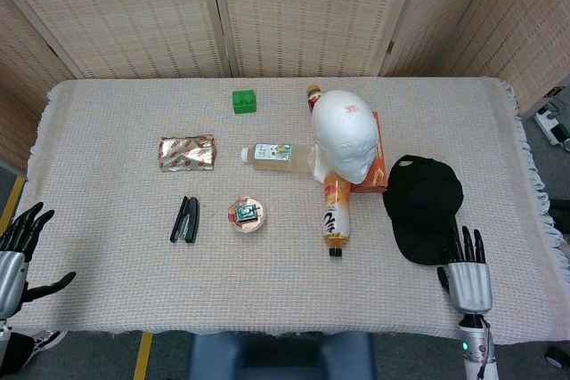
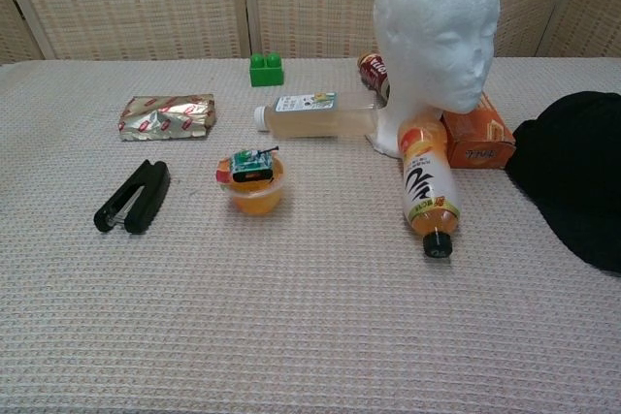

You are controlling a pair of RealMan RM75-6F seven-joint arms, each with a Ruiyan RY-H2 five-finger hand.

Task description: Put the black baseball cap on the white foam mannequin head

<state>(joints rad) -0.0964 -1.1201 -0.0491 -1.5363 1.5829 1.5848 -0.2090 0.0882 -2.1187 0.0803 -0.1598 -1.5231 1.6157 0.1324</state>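
Cap (image 1: 423, 206) flat, long axis near-far

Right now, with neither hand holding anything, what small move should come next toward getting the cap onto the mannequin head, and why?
Probably reach the right hand forward onto the black baseball cap and grip its near edge. The cap lies flat on the table, right of the white foam mannequin head, and that hand, open with fingers pointing at it, sits just short of it. The left hand is across the table.

No lettering can be read: the orange bottle (image 2: 426, 186) bears large black brush characters, and the clear bottle's label (image 2: 306, 102) is too small to read.
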